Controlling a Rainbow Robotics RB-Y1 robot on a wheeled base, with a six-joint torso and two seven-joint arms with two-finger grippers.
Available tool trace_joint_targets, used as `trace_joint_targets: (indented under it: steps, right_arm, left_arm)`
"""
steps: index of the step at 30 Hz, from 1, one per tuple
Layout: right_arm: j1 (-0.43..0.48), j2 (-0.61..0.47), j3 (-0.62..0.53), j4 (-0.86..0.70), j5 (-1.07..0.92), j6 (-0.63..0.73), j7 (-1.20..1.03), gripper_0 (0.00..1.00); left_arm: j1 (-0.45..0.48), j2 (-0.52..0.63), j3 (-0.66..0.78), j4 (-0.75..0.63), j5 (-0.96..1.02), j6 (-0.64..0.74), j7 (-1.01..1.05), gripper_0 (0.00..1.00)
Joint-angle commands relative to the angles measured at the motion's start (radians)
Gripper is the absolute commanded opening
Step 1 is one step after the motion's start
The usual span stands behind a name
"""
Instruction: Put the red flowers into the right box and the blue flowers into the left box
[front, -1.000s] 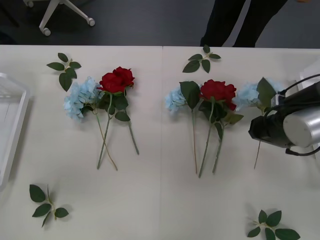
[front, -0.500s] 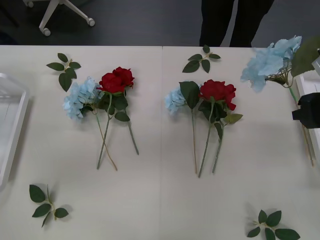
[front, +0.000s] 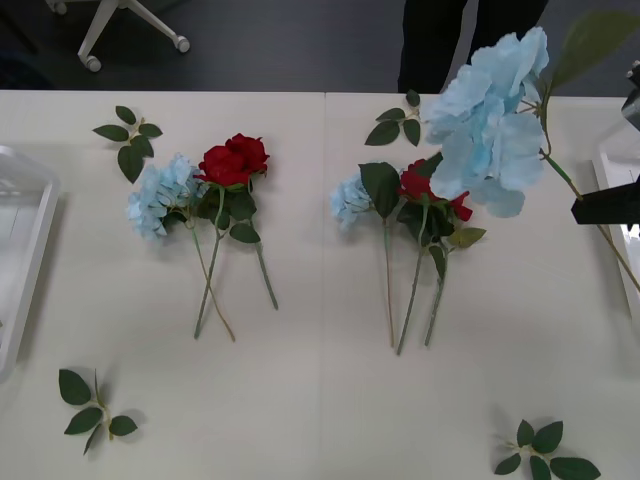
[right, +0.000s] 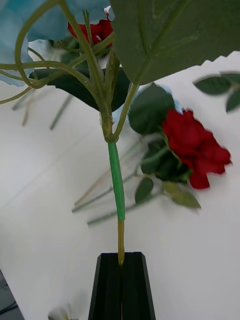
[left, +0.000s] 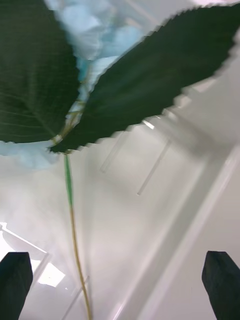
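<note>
The right gripper (right: 121, 257) is clamping its black fingers tight on the middle of a blue flower's (front: 490, 130) stem, holding it up off the table (front: 300, 400). The bloom is standing out well ahead of the fingertips, tilting away from the right box (front: 615, 170), which is sitting just beside the gripper. Two red flowers (right: 195, 145) and more blue ones (front: 160, 195) are lying on the table below and beyond the raised bloom. The left gripper (left: 119, 255) is hanging wide open, gripping nothing, over the left box (left: 200, 165), where another blue stem (left: 75, 235) is lying between its fingers.
</note>
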Motion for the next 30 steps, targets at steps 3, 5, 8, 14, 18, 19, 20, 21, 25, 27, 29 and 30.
trace_joint_targets:
  steps: [3,5,8,14,18,19,20,21,25,27,29,30]
  right_arm:
    - [-0.018,-0.044,0.041,0.085,-0.217,-0.145,0.203,0.0]
    - [-0.018,-0.039,0.075,0.095,-0.28,-0.202,0.275,0.0]
    - [-0.018,-0.009,0.119,0.095,-0.332,-0.266,0.349,0.0]
    - [-0.017,0.132,0.227,0.091,-0.392,-0.42,0.504,0.0]
    - [-0.01,0.177,0.297,0.092,-0.395,-0.546,0.597,0.0]
    - [-0.006,0.185,0.32,0.092,-0.398,-0.579,0.62,0.0]
    - [-0.001,0.191,0.353,0.092,-0.398,-0.622,0.646,0.0]
    - [0.0,0.192,0.369,0.094,-0.397,-0.647,0.663,0.0]
    - [0.002,0.191,0.517,0.1,-0.404,-0.851,0.786,0.0]
    - [0.002,0.189,0.596,0.1,-0.404,-0.966,0.793,0.0]
    - [-0.004,0.185,0.666,0.1,-0.409,-1.055,0.793,0.0]
    - [-0.012,0.18,0.695,0.1,-0.42,-1.089,0.793,0.0]
  left_arm:
    - [0.075,0.053,0.014,-0.234,0.061,0.105,-0.011,1.0]
    - [0.086,0.042,0.014,-0.298,0.087,0.15,-0.004,1.0]
    - [0.095,0.026,0.02,-0.356,0.163,0.193,-0.01,1.0]
    - [0.136,-0.033,0.037,-0.488,0.377,0.202,-0.031,1.0]
    - [0.139,-0.077,0.042,-0.505,0.481,0.202,-0.14,1.0]
    - [0.139,-0.088,0.042,-0.505,0.501,0.202,-0.174,1.0]
    - [0.139,-0.1,0.043,-0.505,0.524,0.202,-0.215,1.0]
    - [0.139,-0.108,0.043,-0.505,0.536,0.202,-0.238,1.0]
    - [0.139,-0.152,0.048,-0.505,0.62,0.211,-0.407,1.0]
    - [0.133,-0.178,0.05,-0.505,0.653,0.23,-0.493,1.0]
    - [0.124,-0.201,0.053,-0.505,0.676,0.259,-0.576,1.0]
    - [0.116,-0.214,0.054,-0.505,0.686,0.277,-0.628,1.0]
